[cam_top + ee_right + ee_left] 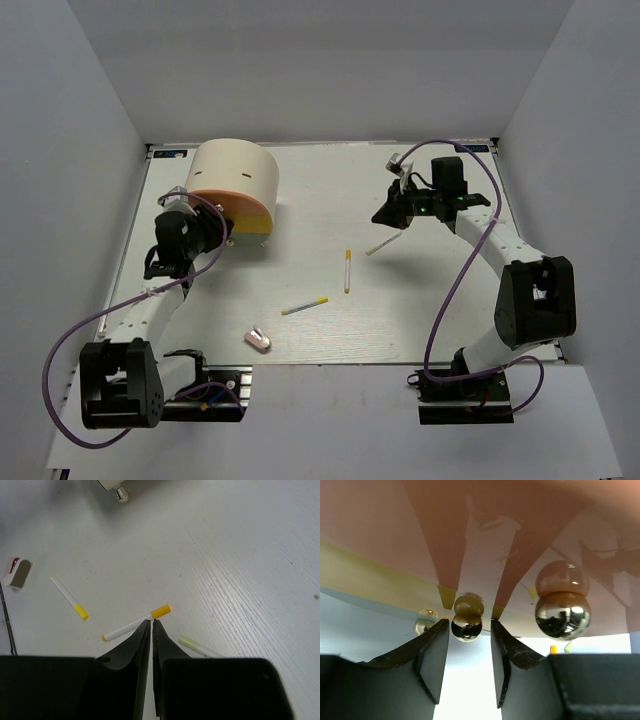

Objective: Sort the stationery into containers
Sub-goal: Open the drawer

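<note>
The cream cylindrical container (235,172) with an orange face (240,208) stands at the far left. My left gripper (213,233) is open right at that face. In the left wrist view its fingertips (469,624) flank a small shiny knob (467,626), with a bigger knob (562,614) to the right. My right gripper (393,214) is shut and empty above the table at the far right. Its closed tips (151,623) hover over a white pen with a yellow cap (135,625). A pale-capped pen (199,647) lies beside it.
Two white-and-yellow pens (347,270) (305,306) and the pale pen (383,245) lie mid-table. A pink-white eraser (258,339) lies near the front edge, and shows in the right wrist view (17,573). Grey walls enclose the table.
</note>
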Action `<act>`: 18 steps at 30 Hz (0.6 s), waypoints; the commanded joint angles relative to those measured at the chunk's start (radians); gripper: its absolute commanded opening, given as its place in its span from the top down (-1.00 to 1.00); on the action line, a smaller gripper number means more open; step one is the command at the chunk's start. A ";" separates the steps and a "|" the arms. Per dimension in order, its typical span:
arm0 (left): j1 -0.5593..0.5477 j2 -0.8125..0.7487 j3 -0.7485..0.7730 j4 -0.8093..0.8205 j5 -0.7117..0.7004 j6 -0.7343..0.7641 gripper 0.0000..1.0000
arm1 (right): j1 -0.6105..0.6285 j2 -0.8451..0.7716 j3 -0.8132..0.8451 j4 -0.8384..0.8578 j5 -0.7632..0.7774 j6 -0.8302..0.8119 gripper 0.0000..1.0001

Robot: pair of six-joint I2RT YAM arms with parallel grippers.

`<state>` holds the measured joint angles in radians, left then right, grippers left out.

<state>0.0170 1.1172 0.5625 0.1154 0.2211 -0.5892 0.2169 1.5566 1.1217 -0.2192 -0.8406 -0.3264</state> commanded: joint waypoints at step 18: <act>0.005 -0.020 -0.030 0.053 0.006 0.043 0.52 | -0.013 -0.043 -0.016 -0.009 -0.028 -0.025 0.78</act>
<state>0.0166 1.1339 0.5430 0.1505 0.2276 -0.5686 0.2089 1.5562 1.1141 -0.2371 -0.8410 -0.3351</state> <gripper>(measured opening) 0.382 0.111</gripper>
